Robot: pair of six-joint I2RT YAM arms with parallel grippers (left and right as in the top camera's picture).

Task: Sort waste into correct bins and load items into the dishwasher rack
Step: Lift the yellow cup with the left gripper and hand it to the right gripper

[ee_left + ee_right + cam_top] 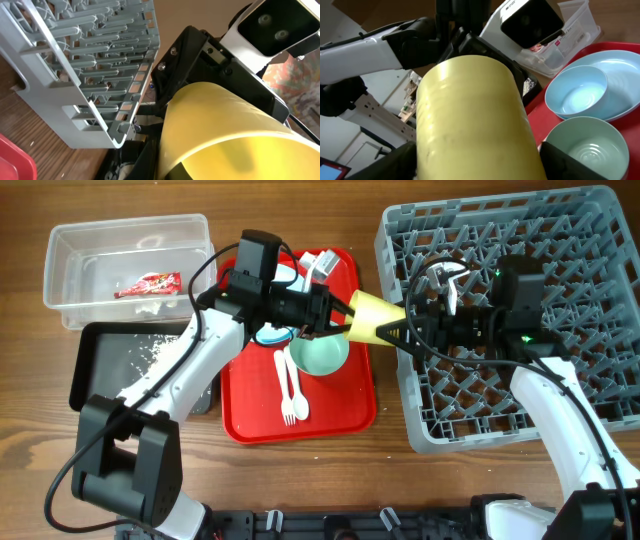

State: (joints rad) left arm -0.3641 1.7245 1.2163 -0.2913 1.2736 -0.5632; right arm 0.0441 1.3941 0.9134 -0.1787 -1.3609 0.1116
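Observation:
The yellow cup (375,320) hangs in the air between the red tray and the grey dishwasher rack (560,240). My left gripper (338,310) is shut on its wide end. My right gripper (405,330) is closing on its narrow end, a finger on each side in the right wrist view (480,160). The cup fills the lower right of the left wrist view (225,135). The red wrapper (148,283) lies in the clear tub (60,270). Crumbs (150,350) lie in the black tray (95,370). The mint bowl (320,352), light blue bowl (577,92), blue plate (620,75) and the white fork and spoon (290,385) sit on the red tray.
The red tray (350,400) lies between the bins and the rack. A white part of my left gripper is over its far edge. A white part of my right gripper is over the rack. The rack's left side is close to the cup.

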